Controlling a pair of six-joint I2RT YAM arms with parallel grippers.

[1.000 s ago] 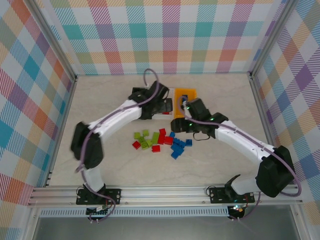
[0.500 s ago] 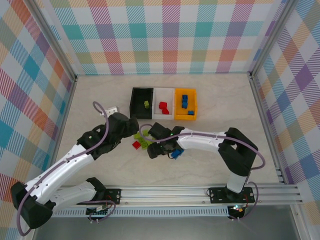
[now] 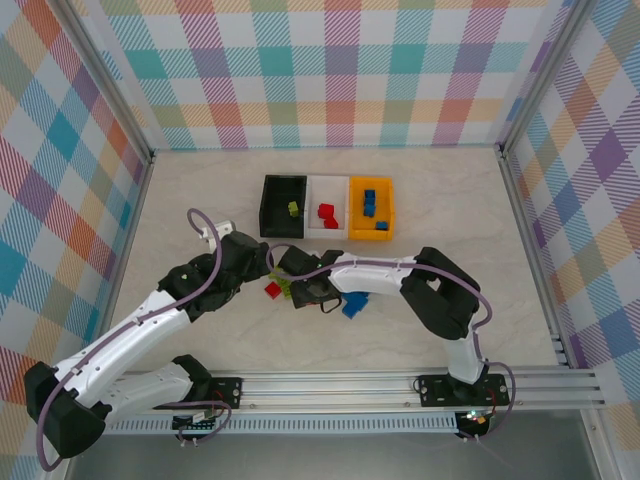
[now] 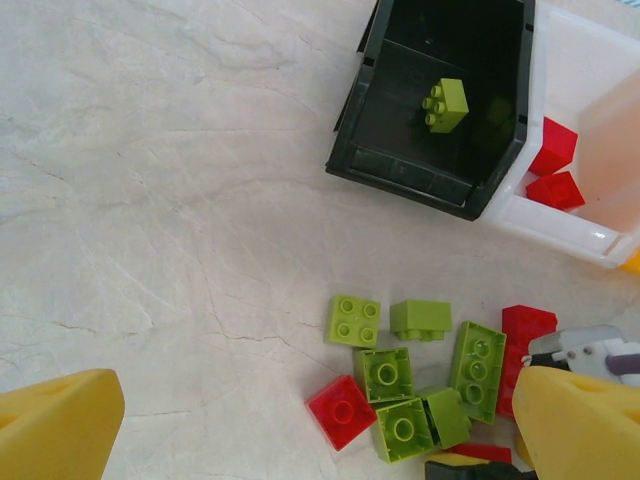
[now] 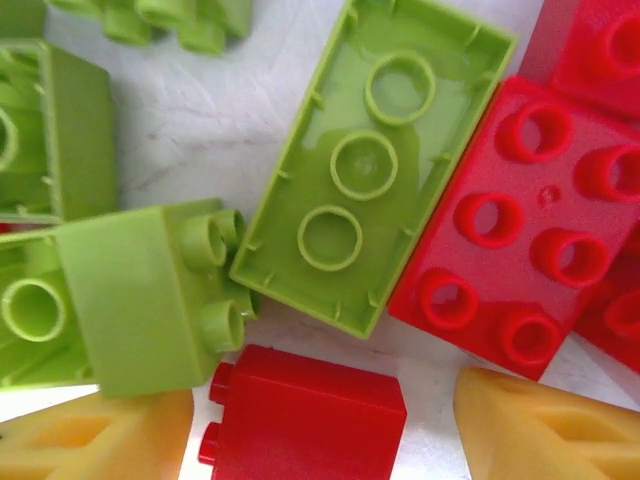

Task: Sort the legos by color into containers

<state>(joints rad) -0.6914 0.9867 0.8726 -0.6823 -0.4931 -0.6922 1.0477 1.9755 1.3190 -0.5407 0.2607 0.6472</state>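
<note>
Straddling cropped red lego (image 5: 305, 415): right claw (image 5: 322, 445)

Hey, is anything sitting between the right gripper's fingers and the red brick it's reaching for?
Nothing visible. The small red plastic brick lies between the right gripper's open yellow fingers. A lime green brick tipped on its side crowds one corner.

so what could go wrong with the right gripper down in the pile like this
1. The right gripper is open around a red brick, but a lime green brick lies right beside one finger. Closing might pinch or drag it along and mix the colours.
2. The left gripper hangs open over the same pile, close to the right one in the top view, so the two could bump.
</note>
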